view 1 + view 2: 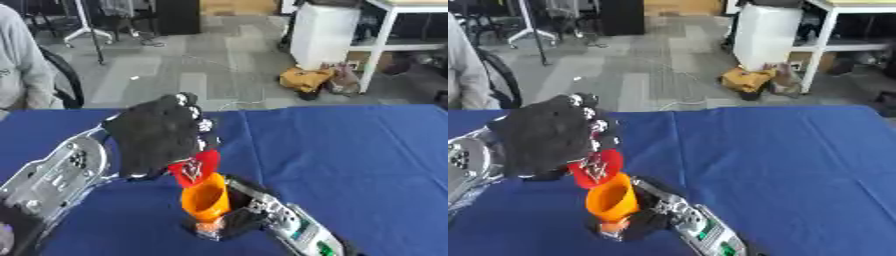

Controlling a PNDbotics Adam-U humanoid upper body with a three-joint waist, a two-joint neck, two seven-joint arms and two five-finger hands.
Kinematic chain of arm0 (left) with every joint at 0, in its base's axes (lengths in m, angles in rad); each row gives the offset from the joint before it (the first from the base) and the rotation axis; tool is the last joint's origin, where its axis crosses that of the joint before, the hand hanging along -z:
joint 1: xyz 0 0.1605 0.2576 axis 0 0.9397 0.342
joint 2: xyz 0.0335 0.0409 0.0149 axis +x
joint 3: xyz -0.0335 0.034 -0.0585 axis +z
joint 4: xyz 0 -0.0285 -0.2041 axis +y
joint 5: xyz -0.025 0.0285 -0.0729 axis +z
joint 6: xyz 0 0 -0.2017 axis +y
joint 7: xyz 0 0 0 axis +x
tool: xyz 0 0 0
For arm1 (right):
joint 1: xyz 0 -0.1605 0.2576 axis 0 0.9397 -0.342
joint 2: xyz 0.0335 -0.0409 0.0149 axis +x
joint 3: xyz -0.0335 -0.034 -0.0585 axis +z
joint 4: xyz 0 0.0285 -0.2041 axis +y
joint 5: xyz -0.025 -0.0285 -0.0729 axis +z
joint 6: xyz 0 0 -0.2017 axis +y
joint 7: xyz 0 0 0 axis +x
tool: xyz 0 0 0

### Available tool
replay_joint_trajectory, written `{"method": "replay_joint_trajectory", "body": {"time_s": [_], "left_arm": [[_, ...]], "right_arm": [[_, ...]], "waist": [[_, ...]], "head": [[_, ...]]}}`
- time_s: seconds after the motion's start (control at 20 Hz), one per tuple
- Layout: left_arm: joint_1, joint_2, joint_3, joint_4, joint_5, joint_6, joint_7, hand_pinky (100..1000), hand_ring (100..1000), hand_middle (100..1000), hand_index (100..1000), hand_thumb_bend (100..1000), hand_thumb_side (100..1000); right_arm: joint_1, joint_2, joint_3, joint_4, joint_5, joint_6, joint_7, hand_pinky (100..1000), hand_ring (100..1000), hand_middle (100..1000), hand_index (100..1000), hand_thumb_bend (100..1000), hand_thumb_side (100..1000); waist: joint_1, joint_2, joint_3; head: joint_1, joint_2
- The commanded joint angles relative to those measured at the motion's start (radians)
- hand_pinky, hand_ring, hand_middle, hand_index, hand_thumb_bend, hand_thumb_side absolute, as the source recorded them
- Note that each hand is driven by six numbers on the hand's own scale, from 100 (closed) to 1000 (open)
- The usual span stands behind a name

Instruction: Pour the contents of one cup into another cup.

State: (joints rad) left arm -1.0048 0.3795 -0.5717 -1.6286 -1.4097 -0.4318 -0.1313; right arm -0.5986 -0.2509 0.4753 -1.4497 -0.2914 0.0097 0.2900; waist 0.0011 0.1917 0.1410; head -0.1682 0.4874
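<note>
Two hands meet low on the blue table, toward seven o'clock from its middle. The left hand, black with its back to the camera, has its fingers curled round a red cup, which is tipped so that its mouth points down at five o'clock. Right beneath it stands an orange cup, its rim touching or nearly touching the red one. The right hand comes in from the lower edge and is wrapped round the base of the orange cup, its silver forearm running off toward five o'clock. Silver screws can be seen inside the red cup, at its mouth. From twelve through four o'clock the cloth lies bare out to its far edge and right side. Beyond that edge, a person's grey sleeve shows at ten o'clock and a white cabinet at one o'clock.
</note>
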Motion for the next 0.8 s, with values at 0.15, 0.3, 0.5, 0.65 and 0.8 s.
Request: {"method": "replay_joint_trajectory", "body": {"time_s": [0.15,0.3,0.5,0.65,0.8], "left_arm": [[-0.026,0.017,-0.001,0.001,-0.021,-0.014,-0.009,479,312,265,636,555,100],[-0.03,0.015,-0.011,0.009,-0.029,-0.027,-0.015,478,312,265,636,553,100],[-0.032,0.011,-0.019,0.022,-0.039,-0.04,-0.024,477,313,265,636,551,100],[-0.032,0.008,-0.021,0.029,-0.047,-0.046,-0.027,478,313,265,636,550,100],[-0.032,0.007,-0.021,0.032,-0.052,-0.047,-0.027,478,313,265,636,550,100]], "right_arm": [[-0.015,-0.011,-0.007,-0.009,0.004,-0.001,0.004,444,431,424,536,304,100],[-0.015,-0.01,-0.006,-0.008,0.005,0.0,0.006,444,432,425,537,304,100],[-0.015,-0.01,-0.005,-0.007,0.006,0.0,0.008,444,432,425,537,304,100],[-0.015,-0.011,-0.005,-0.007,0.007,0.001,0.009,443,432,425,537,302,100],[-0.015,-0.011,-0.005,-0.006,0.007,0.0,0.009,443,432,425,537,302,100]], "waist": [[0.001,-0.018,0.0],[0.002,-0.018,0.0],[0.003,-0.018,-0.001],[0.002,-0.018,-0.002],[0.002,-0.018,-0.002]], "head": [[-0.002,-0.001],[-0.002,-0.001],[-0.004,0.0],[-0.003,0.0],[-0.003,0.0]]}}
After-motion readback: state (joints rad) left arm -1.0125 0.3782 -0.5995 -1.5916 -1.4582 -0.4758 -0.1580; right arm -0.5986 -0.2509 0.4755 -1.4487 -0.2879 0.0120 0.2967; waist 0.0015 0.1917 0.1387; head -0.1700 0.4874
